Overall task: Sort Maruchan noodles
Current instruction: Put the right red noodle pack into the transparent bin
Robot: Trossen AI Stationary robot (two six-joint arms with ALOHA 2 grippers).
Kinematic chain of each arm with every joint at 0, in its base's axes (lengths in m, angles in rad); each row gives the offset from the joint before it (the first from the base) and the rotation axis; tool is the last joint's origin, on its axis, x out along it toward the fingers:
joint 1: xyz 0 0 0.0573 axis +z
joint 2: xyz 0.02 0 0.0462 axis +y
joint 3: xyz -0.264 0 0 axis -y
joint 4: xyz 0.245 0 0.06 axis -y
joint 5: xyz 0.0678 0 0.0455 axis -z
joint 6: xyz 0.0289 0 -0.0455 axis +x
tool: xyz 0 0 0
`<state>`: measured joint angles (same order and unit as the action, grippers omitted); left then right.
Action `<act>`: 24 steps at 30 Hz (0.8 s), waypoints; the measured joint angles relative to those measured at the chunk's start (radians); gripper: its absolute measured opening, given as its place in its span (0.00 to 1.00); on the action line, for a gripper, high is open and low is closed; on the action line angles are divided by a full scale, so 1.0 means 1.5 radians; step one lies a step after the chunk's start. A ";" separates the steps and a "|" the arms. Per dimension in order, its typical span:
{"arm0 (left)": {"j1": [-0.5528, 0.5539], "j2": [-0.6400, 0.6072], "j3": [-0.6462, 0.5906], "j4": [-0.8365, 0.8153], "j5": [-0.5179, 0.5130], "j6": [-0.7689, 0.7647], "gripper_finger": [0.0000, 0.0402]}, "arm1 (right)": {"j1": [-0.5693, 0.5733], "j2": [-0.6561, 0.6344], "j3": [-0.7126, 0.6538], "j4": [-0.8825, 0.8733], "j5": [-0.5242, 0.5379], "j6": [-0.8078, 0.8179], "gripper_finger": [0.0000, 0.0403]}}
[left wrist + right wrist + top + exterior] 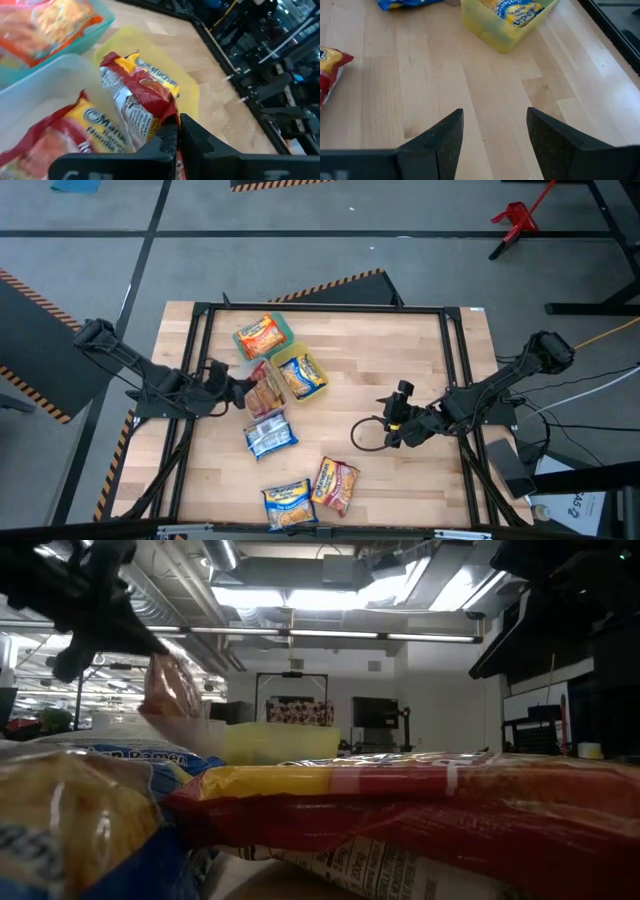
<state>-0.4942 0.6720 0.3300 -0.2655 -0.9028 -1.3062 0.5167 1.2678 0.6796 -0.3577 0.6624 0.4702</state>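
Observation:
My left gripper (243, 388) is shut on a red-brown Maruchan packet (140, 95) above the clear container (262, 402), which holds another red-brown packet (65, 135). An orange packet (259, 335) lies in the green container (285, 327). A blue-and-yellow packet (303, 375) lies in the yellow container (490, 30). Flat on the table are a blue-and-white packet (270, 435), a blue-and-yellow one (290, 502) and a red one (336, 485). My right gripper (492, 135) hovers open over bare wood at the table's right. My left gripper pinches the red-brown packet's crimped end (167, 112) between its two shut fingers. The fingers reach in from the table's left, slanting slightly down. The packet stands on edge, tilted, over the clear container; whether its lower edge touches the packet below cannot be told.
The three containers cluster at the table's far left. A dark metal frame (450, 340) runs round the tabletop. Bare wood (400, 360) lies between the containers and my right gripper. A black cable loop (365, 435) lies by the right gripper.

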 joint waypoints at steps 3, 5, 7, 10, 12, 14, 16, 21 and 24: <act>0.000 0.000 -0.021 -0.005 0.003 -0.030 0.00 | 0.000 0.000 0.000 0.000 0.000 0.000 0.51; 0.001 0.000 -0.024 -0.020 0.005 -0.036 0.00 | 0.000 0.000 0.000 0.000 0.000 0.000 0.51; 0.001 0.000 -0.024 -0.031 0.004 -0.035 0.02 | 0.000 0.000 0.000 0.000 0.000 0.000 0.51; 0.001 0.000 -0.024 -0.036 0.010 -0.028 0.08 | 0.000 0.000 0.000 0.000 -0.003 0.000 0.51; 0.001 0.000 -0.024 -0.039 0.025 -0.009 0.12 | 0.000 0.000 0.000 0.000 -0.014 0.000 0.51; 0.001 0.000 -0.024 -0.039 0.046 0.012 0.17 | 0.000 0.000 0.000 0.000 -0.027 0.000 0.51; 0.001 0.000 -0.024 -0.039 0.068 0.027 0.21 | 0.000 0.000 0.000 0.000 -0.043 0.000 0.51; 0.001 -0.014 -0.024 -0.056 0.095 0.065 0.30 | 0.000 0.000 0.000 0.000 -0.065 -0.002 0.51; 0.001 -0.037 -0.024 -0.094 0.098 0.072 0.32 | 0.000 0.000 0.000 0.000 -0.065 -0.002 0.51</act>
<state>-0.4931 0.6167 0.2943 -0.4064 -0.7560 -1.1984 0.5167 1.2678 0.6796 -0.3584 0.5648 0.4674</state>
